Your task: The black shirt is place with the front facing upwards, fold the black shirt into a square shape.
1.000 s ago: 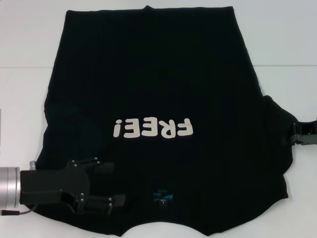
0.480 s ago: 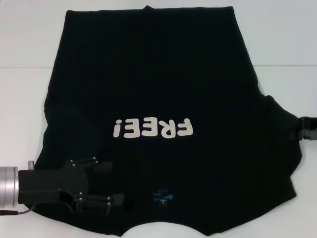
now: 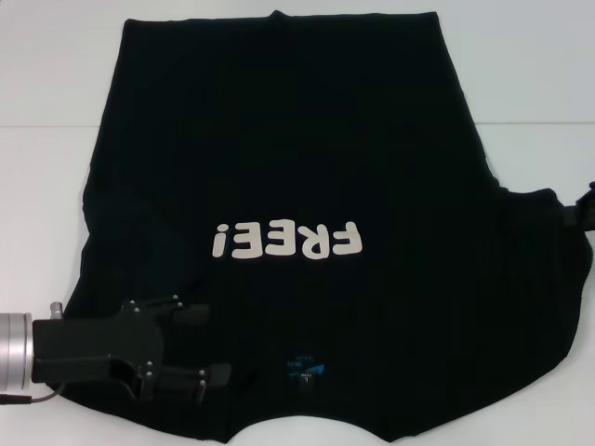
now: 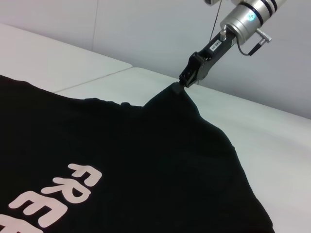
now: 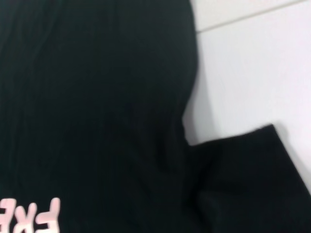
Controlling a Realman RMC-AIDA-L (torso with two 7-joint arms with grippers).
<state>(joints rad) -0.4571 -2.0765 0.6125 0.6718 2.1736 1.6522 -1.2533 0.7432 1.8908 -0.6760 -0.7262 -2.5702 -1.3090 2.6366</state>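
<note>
The black shirt (image 3: 297,139) lies flat on the white table, front up, with the off-white "FREE!" lettering (image 3: 285,242) and the blue neck label (image 3: 305,365) on my near side. My left gripper (image 3: 212,346) is open and sits over the shirt's near left shoulder. My right gripper (image 3: 588,204) is at the far right edge of the head view. In the left wrist view it (image 4: 183,82) is shut on the tip of the right sleeve (image 4: 194,116) and holds it pulled outward. The right wrist view shows the shirt (image 5: 97,97) and the sleeve (image 5: 252,179).
The white table (image 3: 46,93) shows bare on both sides of the shirt and has a seam line running across it (image 3: 530,123). The shirt's near edge reaches the bottom edge of the head view.
My right gripper has moved to the right with the sleeve tip, spreading the right sleeve outward. My left gripper has stayed nearly still.
</note>
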